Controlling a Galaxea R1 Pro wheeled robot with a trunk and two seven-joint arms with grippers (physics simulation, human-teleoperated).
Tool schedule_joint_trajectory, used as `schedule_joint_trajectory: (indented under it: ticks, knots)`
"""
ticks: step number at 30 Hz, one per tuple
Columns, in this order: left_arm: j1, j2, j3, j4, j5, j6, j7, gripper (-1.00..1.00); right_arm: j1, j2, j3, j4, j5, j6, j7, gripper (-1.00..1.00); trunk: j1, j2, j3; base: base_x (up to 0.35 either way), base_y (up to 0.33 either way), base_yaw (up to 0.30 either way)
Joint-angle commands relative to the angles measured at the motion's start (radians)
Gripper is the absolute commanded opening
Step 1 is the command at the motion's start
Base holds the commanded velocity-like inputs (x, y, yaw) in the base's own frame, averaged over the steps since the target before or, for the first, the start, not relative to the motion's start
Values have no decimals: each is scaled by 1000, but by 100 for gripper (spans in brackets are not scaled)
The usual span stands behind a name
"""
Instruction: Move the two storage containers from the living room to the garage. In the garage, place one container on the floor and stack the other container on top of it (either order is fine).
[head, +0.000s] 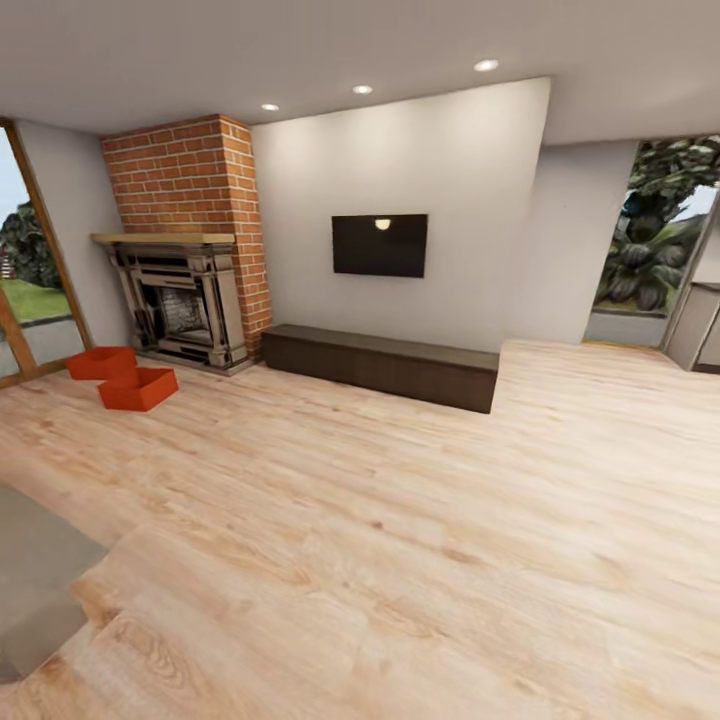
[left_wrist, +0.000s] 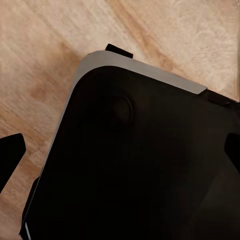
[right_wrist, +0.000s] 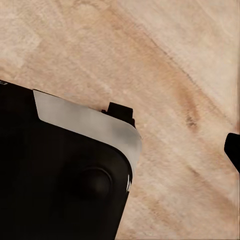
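**A:** Where are the two bins?

**B:** Middle left of the head view, on the light wood floor (head: 400, 520) in front of the fireplace (head: 185, 300). The far bin (head: 101, 362) sits nearer the glass door (head: 30, 290); the near bin (head: 139, 388) is just beside it, corners touching or almost so, I can't tell which. Both are upright and open at the top.

**B:** The robot stands well apart from them, so I'd judge the step in hand to be the drive over to them, with nothing picked up yet.

**A:** How should that be done well?

**B:** Turn toward the left of the frame and roll straight across the planks. Keep away from the long dark bench (head: 385, 365) under the television (head: 380, 245). Stop squarely facing the near bin, since it looks like the easier first pick. The walls look thin, so a rim grip from both sides would likely suit better than a pinch on one wall.

**A:** And the pincers?

**B:** Each wrist view looks down at the robot's dark base (left_wrist: 135, 165) over the planks. Small black tips show at the frame edges, but I can't tell how far apart either pair stands. Nothing orange is near them, so I'd judge both are holding nothing.
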Motion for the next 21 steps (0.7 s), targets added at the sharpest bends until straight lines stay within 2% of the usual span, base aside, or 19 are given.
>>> schedule_joint_trajectory:
  ticks: [1,13,21]
  knots:
    - [0,0,0,-1,4,-2,1,100,-1,0,7,3,-11,-6,6,100,1,0,-1,325,0,260]
    - [0,0,0,-1,4,-3,1,100,-1,0,5,3,-11,-6,5,100,1,0,-1,325,0,258]
    - [0,0,0,-1,5,-3,1,100,-1,0,4,3,-12,-6,6,100,1,0,-1,325,0,60]
